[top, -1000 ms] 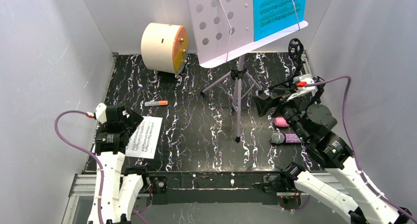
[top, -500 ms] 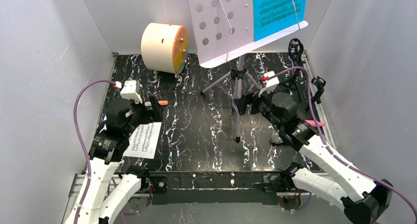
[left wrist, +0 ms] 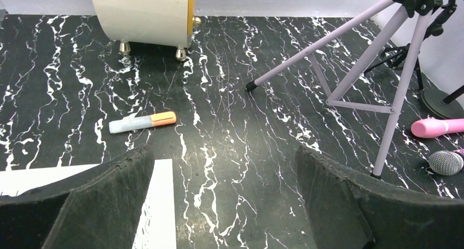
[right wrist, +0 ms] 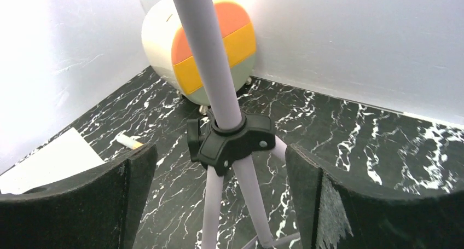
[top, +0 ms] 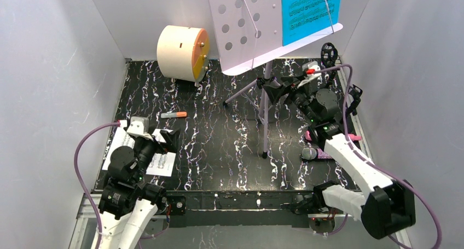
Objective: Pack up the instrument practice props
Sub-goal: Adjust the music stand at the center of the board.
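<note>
Presently the right gripper (right wrist: 218, 160) stands wide open around the music stand (right wrist: 203, 52) pole without touching it; the left gripper (left wrist: 224, 158), equally wide, hangs over the white sheet (left wrist: 162, 201) near the table's (left wrist: 230, 68) near-left corner.

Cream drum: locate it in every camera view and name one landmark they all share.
Top external: drum upper left, left of the lilac stand.
Left wrist: drum top left, cut off by the frame's upper edge.
Right wrist: drum upper centre, partly behind the lilac stand.
Shared landmark: that lilac stand, in all three views.
</note>
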`<action>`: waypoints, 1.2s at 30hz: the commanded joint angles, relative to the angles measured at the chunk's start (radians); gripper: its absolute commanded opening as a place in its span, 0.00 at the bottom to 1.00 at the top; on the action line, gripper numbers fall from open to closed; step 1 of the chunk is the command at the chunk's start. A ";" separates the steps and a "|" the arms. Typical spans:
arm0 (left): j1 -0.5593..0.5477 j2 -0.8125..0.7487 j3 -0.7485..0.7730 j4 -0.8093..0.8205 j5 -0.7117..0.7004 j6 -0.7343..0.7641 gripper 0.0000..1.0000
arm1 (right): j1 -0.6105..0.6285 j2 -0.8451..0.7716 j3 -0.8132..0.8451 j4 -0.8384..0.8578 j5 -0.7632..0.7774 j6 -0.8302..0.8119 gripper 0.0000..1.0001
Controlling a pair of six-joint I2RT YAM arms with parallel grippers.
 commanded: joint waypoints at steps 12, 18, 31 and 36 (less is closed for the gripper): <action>-0.052 -0.057 -0.095 0.103 0.036 0.019 0.98 | -0.016 0.292 0.193 0.320 -0.207 -0.004 0.74; -0.058 -0.079 -0.101 0.103 0.033 0.021 0.98 | -0.015 0.358 0.231 0.311 -0.234 -0.005 0.44; -0.084 -0.089 -0.112 0.103 -0.004 0.016 0.98 | 0.205 0.329 0.285 0.182 0.173 -0.225 0.01; -0.093 -0.090 -0.112 0.097 -0.027 0.012 0.98 | 0.322 0.336 0.267 0.300 0.458 -0.325 0.01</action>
